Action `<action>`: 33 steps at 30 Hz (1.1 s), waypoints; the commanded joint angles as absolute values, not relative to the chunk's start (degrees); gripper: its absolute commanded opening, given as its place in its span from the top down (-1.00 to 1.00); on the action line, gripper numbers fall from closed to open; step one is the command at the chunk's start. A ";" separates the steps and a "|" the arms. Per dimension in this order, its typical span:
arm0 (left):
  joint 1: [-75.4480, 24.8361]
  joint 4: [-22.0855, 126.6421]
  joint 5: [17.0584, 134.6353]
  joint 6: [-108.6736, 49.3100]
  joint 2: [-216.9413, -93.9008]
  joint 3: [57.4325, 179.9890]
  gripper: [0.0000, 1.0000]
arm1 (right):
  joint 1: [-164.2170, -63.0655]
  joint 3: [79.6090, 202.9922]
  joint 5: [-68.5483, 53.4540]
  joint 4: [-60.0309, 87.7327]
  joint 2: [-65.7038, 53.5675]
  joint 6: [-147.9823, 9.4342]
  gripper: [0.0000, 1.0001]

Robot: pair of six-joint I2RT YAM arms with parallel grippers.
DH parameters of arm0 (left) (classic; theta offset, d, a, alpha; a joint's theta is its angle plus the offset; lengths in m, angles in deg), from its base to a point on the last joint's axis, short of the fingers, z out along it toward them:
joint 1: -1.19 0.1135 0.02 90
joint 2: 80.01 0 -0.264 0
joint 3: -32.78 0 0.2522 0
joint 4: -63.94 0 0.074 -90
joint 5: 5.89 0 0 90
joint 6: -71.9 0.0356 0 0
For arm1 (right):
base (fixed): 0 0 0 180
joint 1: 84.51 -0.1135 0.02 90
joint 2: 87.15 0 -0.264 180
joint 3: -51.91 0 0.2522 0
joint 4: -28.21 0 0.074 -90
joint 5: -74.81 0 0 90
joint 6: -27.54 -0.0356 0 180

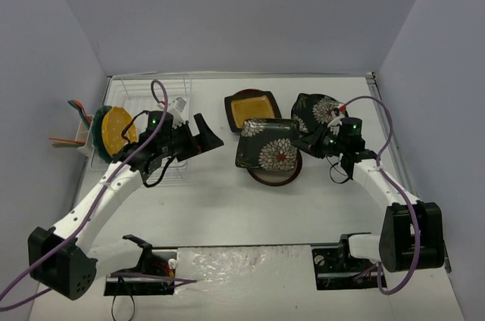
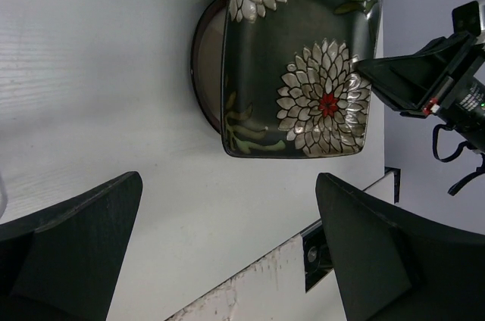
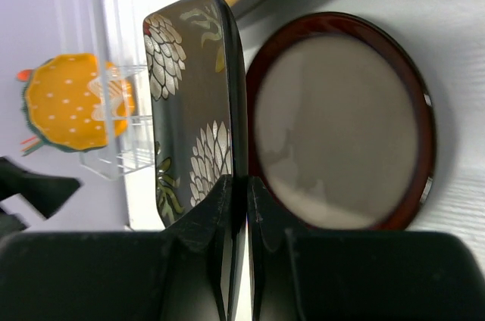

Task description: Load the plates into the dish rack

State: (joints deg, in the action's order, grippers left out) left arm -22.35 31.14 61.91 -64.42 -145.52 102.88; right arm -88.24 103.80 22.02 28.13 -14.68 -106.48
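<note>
My right gripper point(image 1: 309, 144) point(image 3: 241, 192) is shut on the rim of a black white-flowered plate point(image 1: 267, 147) point(image 3: 193, 109), holding it tilted up over the red-rimmed round plate point(image 1: 279, 176) point(image 3: 341, 116). My left gripper point(image 1: 206, 139) point(image 2: 227, 238) is open and empty, between the dish rack point(image 1: 155, 98) and the held plate point(image 2: 303, 71). The orange-yellow plate point(image 1: 115, 130) point(image 3: 72, 101) and the teal plate point(image 1: 98, 135) stand in the rack's left end. The black square plate with a yellow centre point(image 1: 250, 109) and the second flowered plate point(image 1: 318, 113) lie behind.
A small white utensil cup point(image 1: 79, 138) with red and orange utensils hangs on the rack's left side. Grey walls close in the table point(image 1: 227, 207) on three sides. The arm bases sit at the near edge.
</note>
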 commanded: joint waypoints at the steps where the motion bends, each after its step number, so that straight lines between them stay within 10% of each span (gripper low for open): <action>1: -23.86 40.08 59.54 -67.85 -149.40 105.31 -0.94 | -88.03 107.26 32.62 45.02 -18.98 -115.62 1.00; 16: -25.52 52.66 51.28 -74.20 -162.37 113.00 -0.88 | -88.64 107.54 37.05 54.79 -19.87 -121.66 1.00; 33: -25.88 56.69 49.55 -74.72 -164.63 115.29 0.46 | -88.73 105.79 38.69 57.52 -18.81 -122.44 1.00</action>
